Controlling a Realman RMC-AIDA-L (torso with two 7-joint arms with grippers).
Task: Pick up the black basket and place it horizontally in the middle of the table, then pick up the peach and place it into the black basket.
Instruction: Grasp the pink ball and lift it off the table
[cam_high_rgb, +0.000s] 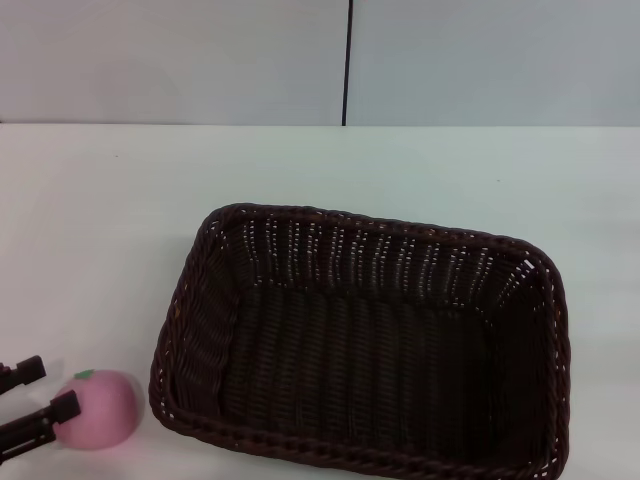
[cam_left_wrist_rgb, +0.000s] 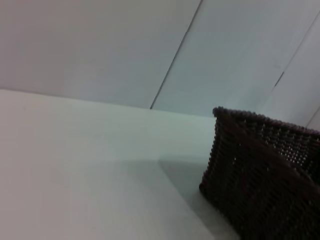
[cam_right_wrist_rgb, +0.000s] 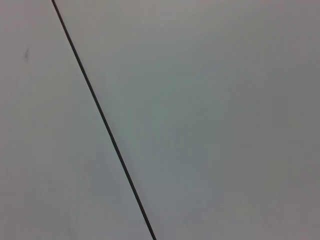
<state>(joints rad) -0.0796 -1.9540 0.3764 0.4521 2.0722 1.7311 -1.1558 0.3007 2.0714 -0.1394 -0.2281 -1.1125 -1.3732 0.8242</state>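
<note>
Left tool: the left tool (cam_high_rgb: 52, 389) sat at the near left edge of the head view, low over the white bench (cam_high_rgb: 100, 220). Its two dark fingers (cam_high_rgb: 25, 369) were spread wide, holding nothing. One tip touched or nearly touched the peach's side; the other stood apart from it.
Right tool: not in any view; its wrist camera showed only a pale surface crossed by a thin dark line.
Peach: the peach (cam_high_rgb: 98, 408) was a small, smooth, round pink fruit with a tiny green mark on top. It rested on the bench, just beside the basket's near left corner, outside it.
Black basket: the black basket (cam_high_rgb: 365, 350) was a large, very dark woven rectangle with rounded corners, open-weave sloping sides and a braided rim. It stood upright and empty, long side across the bench, toward the near middle and slightly skewed.
Step in hand: this looked like the approach to grasp the peach, the basket seemingly already placed.
Doing it well: centre both fingers on the peach's widest part before closing, press gently so the round fruit does not roll away, then lift clear of the rim.
</note>
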